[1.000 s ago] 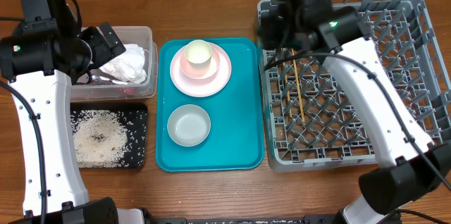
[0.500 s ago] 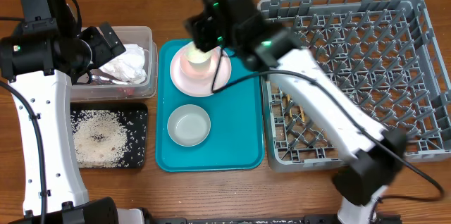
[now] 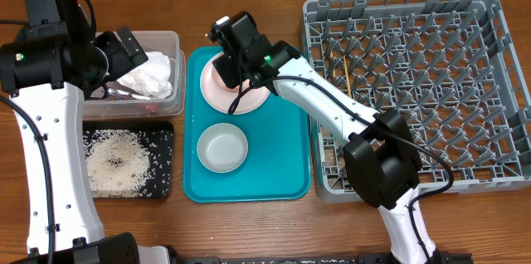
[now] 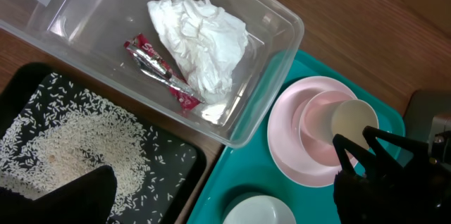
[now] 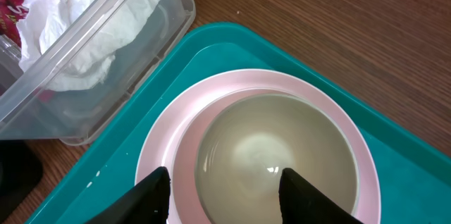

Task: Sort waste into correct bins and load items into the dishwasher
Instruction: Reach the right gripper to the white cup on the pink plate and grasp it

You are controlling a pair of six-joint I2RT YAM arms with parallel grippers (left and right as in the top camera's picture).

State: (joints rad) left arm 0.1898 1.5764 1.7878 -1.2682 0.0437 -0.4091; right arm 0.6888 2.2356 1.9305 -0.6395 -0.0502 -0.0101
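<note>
Pink plate (image 5: 161,150) with whitish bowl (image 5: 268,146) under right gripper (image 5: 224,182), jaws half open, empty; left gripper (image 3: 126,48) jaws wide, empty, over clear tub (image 4: 84,27).

Teal tray (image 3: 286,164), wood tbl (image 3: 241,227)

Right wrist view only.

- Right end effector (image 5: 225,199): two black fingertips (image 5: 151,196) stand apart at the bottom edge, above the crockery. Contact cannot be determined.
- Bowl (image 5: 268,146): whitish, upright, seated centrally on the pale-pink plate (image 5: 158,160).
- The plate rests on the teal tray (image 5: 211,55).
- Clear tub (image 5: 169,5): just beside the tray's left edge, on the wooden bench (image 5: 317,13).
- In the tub lie a crumpled white napkin (image 5: 84,48) and a red wrapper (image 5: 10,5), the latter cut off by the frame edge.
</note>
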